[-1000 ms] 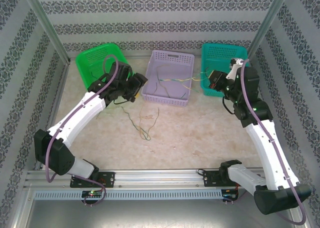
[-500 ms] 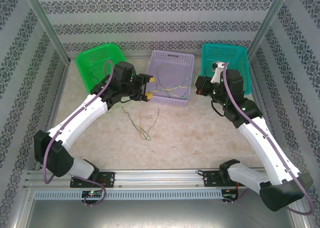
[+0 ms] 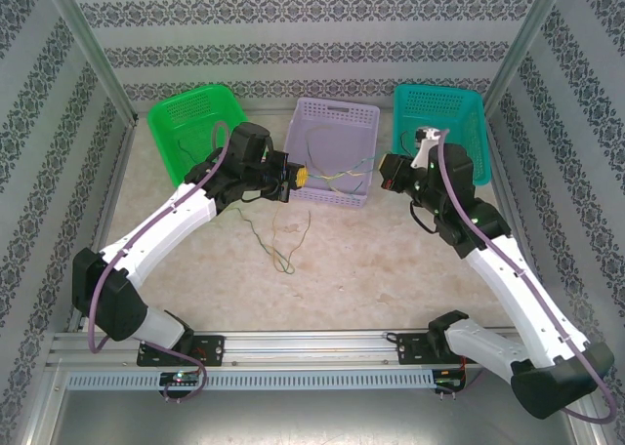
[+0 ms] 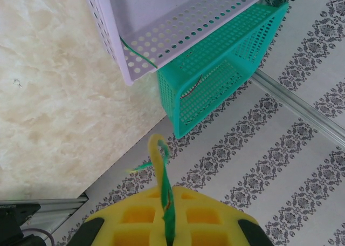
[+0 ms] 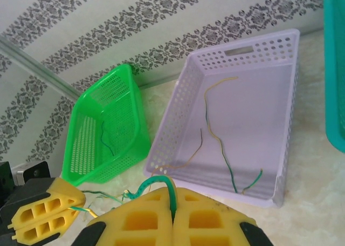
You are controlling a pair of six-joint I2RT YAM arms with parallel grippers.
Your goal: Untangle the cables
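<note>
At your ten o'clock on the table (image 3: 371, 255) stands the green basket (image 3: 181, 138), with one dark cable (image 5: 105, 138) lying inside. Just to its right, at the purple basket's seven o'clock corner, the left gripper (image 3: 298, 178) has its yellow fingers (image 4: 135, 224) pressed onto a green-yellow strand (image 4: 166, 200), which loops up out of the seam between them. Below it, toward six o'clock, a few loose cables (image 3: 280, 260) lie crossed on the bare table. At twelve o'clock the purple basket (image 3: 327, 193) holds more cables (image 5: 211, 131), yellow, green and dark, sprawled across its floor. The right gripper (image 5: 172, 216) hovers off that basket's four o'clock corner, jaws closed flat together and pinching a green strand (image 5: 153, 181) that curls out of their tip. At two o'clock the teal basket (image 3: 430, 103) has a thin dark wire (image 4: 192, 88) visible through its mesh.
</note>
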